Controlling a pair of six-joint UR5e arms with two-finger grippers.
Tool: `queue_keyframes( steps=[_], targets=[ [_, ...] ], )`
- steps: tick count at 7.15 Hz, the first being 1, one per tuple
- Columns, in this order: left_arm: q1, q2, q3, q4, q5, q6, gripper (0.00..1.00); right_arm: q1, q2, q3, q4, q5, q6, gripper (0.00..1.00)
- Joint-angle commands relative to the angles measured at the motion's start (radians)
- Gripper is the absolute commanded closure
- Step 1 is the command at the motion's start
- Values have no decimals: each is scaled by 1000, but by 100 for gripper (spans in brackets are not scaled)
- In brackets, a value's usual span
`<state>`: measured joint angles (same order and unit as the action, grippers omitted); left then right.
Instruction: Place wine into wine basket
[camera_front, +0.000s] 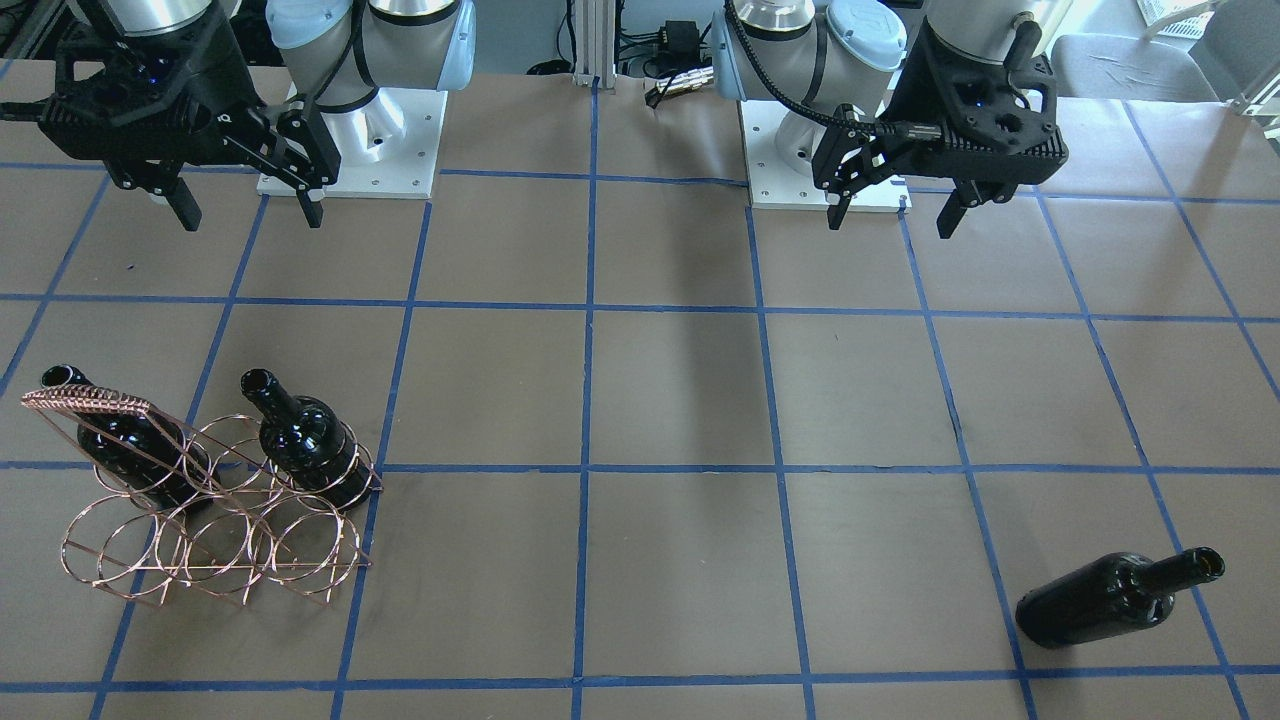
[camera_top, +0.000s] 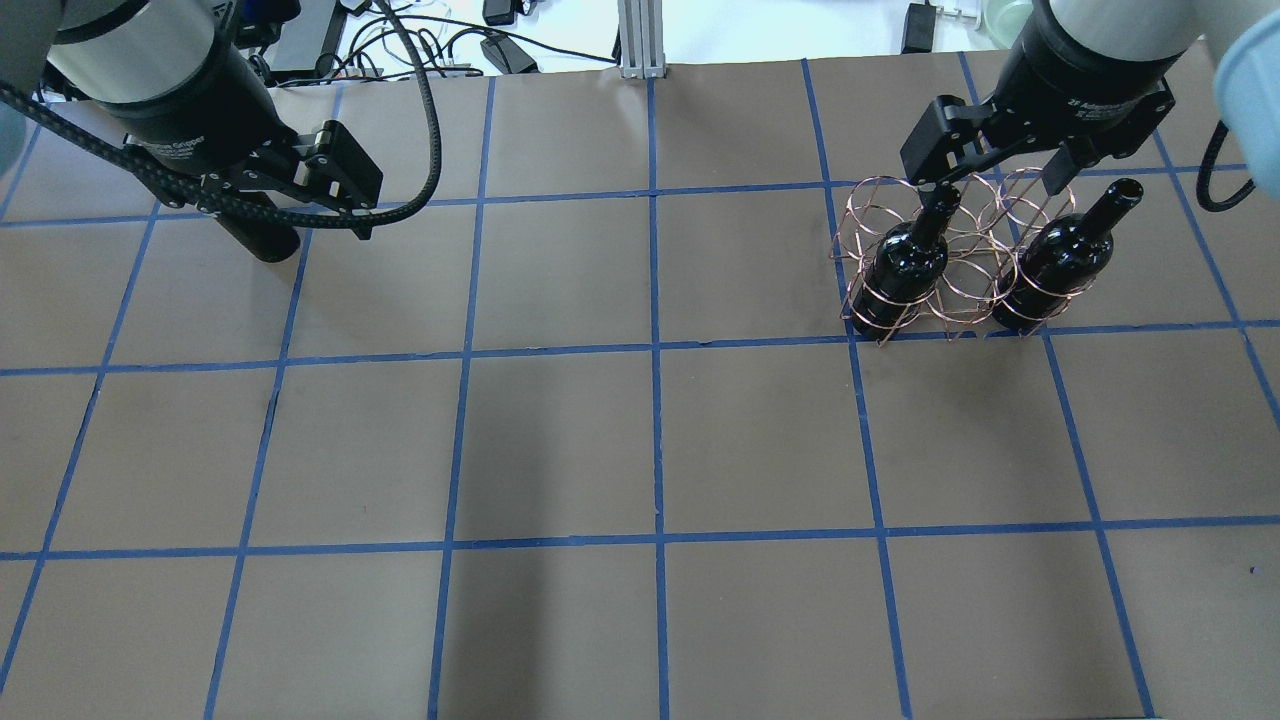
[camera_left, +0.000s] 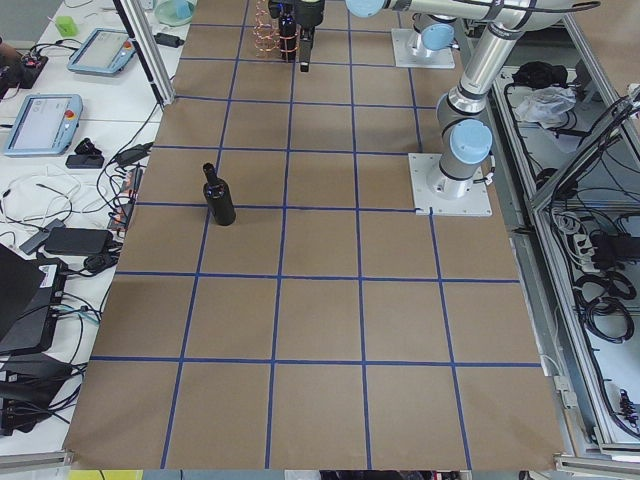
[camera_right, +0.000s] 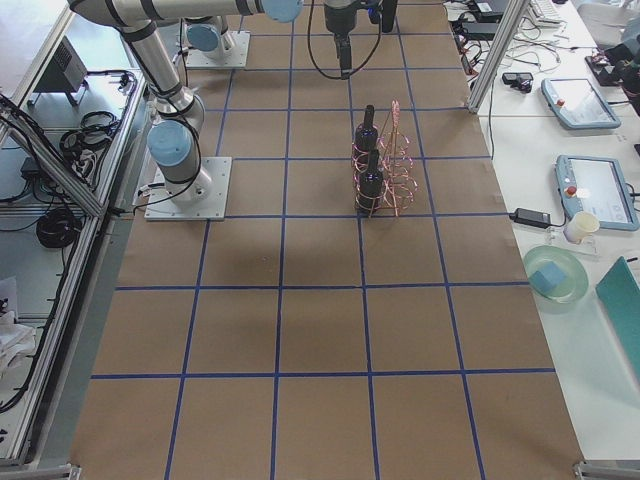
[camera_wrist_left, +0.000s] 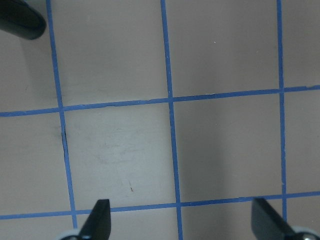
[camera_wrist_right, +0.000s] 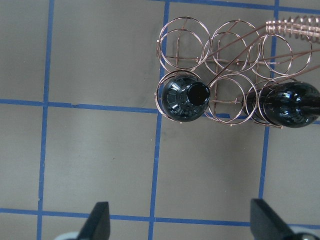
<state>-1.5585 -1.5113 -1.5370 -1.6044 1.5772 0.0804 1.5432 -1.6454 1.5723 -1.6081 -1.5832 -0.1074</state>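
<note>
A glossy near-black glass wine bottle (camera_front: 305, 445) and its twin (camera_front: 125, 440) are sitting in the copper thin-wire wine basket (camera_front: 90, 403), lower left. The third bottle (camera_front: 1120, 600) is waiting on the brown bench (camera_front: 680, 560), lower right, ungrasped. Left tool (camera_front: 893, 220) and right tool (camera_front: 250, 215) are hanging wide open, empty.

**By the numbers**

One rack (camera_front: 215, 530) stands ahead of the right hand (camera_front: 252, 218). There are three bottles. The first bottle (camera_front: 125, 440) and second bottle (camera_front: 305, 440) sit in that rack. The third bottle (camera_front: 1115, 600) is ahead of the left hand (camera_front: 892, 226). Two hands in all.
</note>
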Motion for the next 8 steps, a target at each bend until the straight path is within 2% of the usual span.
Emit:
queue_keyframes(
  steps=[1, 8],
  targets=[
    [3, 0, 0, -2, 3, 4, 0, 0, -1, 0, 0, 0, 0, 0],
    [5, -4, 0, 0, -5, 2, 0, 0, -1, 0, 0, 0, 0, 0]
  ],
)
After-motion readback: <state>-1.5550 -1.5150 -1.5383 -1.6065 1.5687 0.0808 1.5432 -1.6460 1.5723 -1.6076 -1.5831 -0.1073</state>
